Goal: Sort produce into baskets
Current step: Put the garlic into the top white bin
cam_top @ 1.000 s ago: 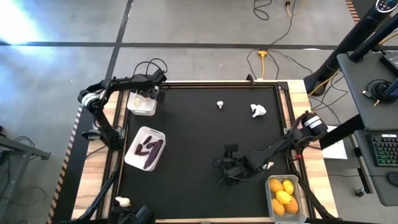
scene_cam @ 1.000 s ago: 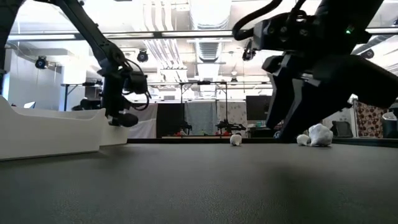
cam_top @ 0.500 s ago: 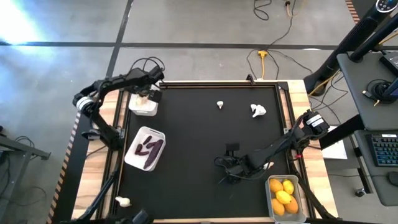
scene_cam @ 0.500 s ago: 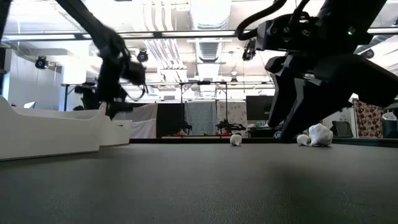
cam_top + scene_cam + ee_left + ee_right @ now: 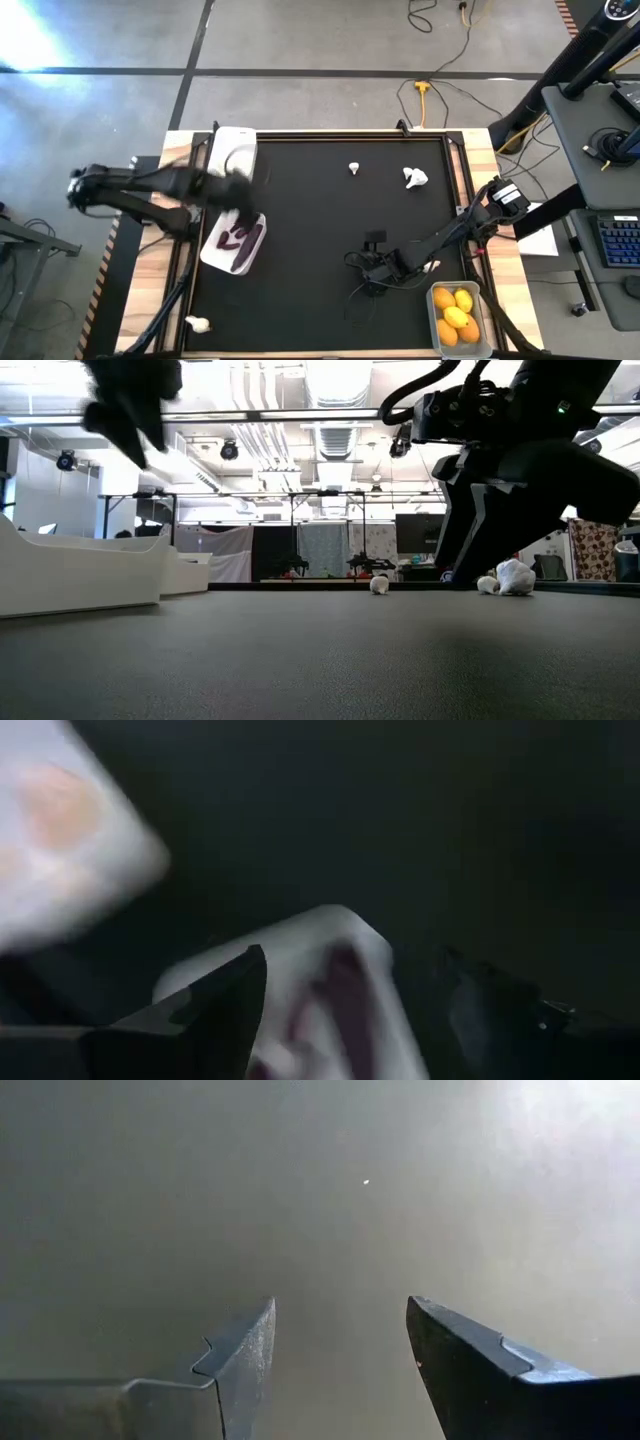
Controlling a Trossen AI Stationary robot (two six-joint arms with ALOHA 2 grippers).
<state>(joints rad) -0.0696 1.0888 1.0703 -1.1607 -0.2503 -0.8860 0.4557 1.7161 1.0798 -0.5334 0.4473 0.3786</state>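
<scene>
Left gripper (image 5: 232,190), fingers spread and empty, hangs blurred above the eggplant basket (image 5: 233,238). Right gripper (image 5: 372,272), jaws parted and empty, hovers low above the mat (image 5: 330,220). Two garlic bulbs (image 5: 415,177) lie near the far edge; the fruit basket (image 5: 457,318) sits at the near right corner.

Black matte table top (image 5: 320,210) with wooden edges, three rounded plastic baskets: white (image 5: 231,156), clear with purple pieces (image 5: 233,240), grey with yellow-orange fruits (image 5: 458,318), white garlic-like bulbs (image 5: 415,178) loose
</scene>
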